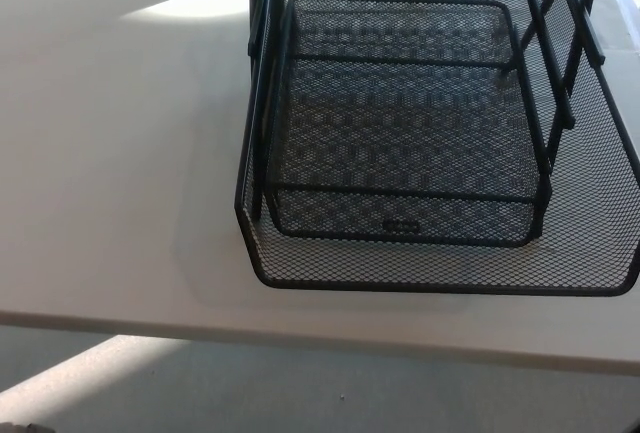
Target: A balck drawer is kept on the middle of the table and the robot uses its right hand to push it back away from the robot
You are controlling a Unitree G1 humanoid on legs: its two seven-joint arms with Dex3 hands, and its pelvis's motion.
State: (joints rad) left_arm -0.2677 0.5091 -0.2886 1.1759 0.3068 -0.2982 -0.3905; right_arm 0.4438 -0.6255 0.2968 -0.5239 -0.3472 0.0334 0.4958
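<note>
A black wire-mesh drawer [410,223] sits inside a larger black mesh tray frame [300,271] on the white table [110,153]. The drawer's front wall carries a small label plate [402,225]. Its front stands a little behind the frame's front rim, near the table's front edge. Black upright bars [262,83] rise on both sides of the frame. Neither of my hands shows in the head view.
The table's front edge [200,325] runs across the lower part of the picture, with grey floor [330,393] below it. A bright patch of sunlight [190,1] lies on the table at the back left. The frame runs off the picture's right and top edges.
</note>
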